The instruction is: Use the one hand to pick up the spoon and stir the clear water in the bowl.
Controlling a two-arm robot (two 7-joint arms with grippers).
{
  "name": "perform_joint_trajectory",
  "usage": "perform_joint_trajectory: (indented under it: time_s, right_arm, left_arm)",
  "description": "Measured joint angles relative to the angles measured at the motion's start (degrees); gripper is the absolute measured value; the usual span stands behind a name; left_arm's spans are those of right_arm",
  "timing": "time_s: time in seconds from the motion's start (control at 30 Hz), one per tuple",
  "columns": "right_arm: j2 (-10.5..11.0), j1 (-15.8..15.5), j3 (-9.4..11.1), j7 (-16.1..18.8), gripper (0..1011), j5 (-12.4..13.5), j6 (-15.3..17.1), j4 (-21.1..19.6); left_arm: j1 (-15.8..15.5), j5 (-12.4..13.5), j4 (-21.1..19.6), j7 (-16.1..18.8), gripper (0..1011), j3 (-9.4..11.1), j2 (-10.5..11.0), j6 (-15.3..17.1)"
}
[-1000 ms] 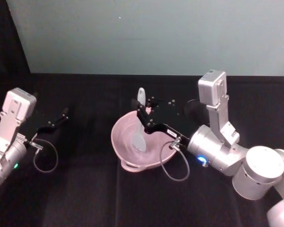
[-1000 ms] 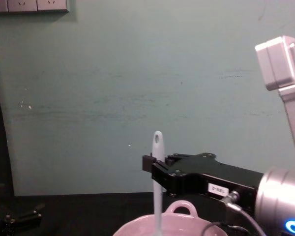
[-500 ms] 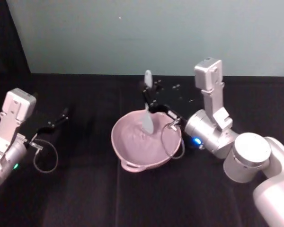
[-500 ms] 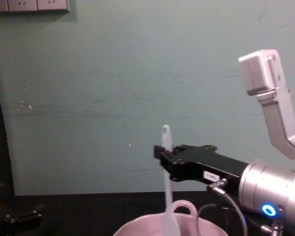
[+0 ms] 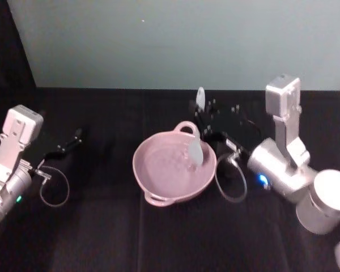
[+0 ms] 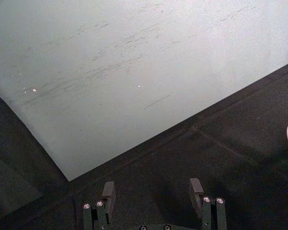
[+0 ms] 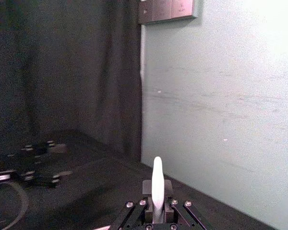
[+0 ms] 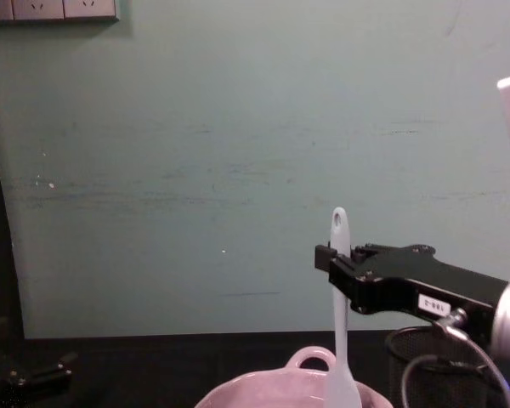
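Fingers of my right gripper clench the spoon, upright from the chest; overhead, its blade sits in the bowl. Left gripper parked, spread.

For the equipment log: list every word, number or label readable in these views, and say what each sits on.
White label on the right gripper, which holds the spoon upright in the bowl: dark characters, too blurred to read.
No other text can be read; the left gripper rests open at the table's left.
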Motion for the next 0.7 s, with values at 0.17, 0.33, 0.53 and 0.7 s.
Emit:
perform_joint_trajectory:
  time_s: [0.17, 0.33, 0.53, 0.7]
  right_arm:
    - [1.4, -3.3, -1.1, 1.9, 129, 1.2, 1.6, -4.5]
    - [0.7, -3.6, -3.8, 2.7, 127, 0.9, 1.7, -4.9]
    - [-2.0, -0.8, -5.6, 2.3, 129, -0.3, 0.3, -0.8]
    - [-4.4, 2.2, -5.8, 0.4, 127, -2.2, -1.9, 4.2]
  left_arm:
    - [0.0, 0.0, 0.0, 0.0, 1011, 0.0, 0.0, 0.0]
    - [0.0, 0.0, 0.0, 0.0, 1011, 0.0, 0.0, 0.0]
    - [0.0, 0.0, 0.0, 0.0, 1011, 0.0, 0.0, 0.0]
    - [0.0, 0.0, 0.0, 0.0, 1011, 0.0, 0.0, 0.0]
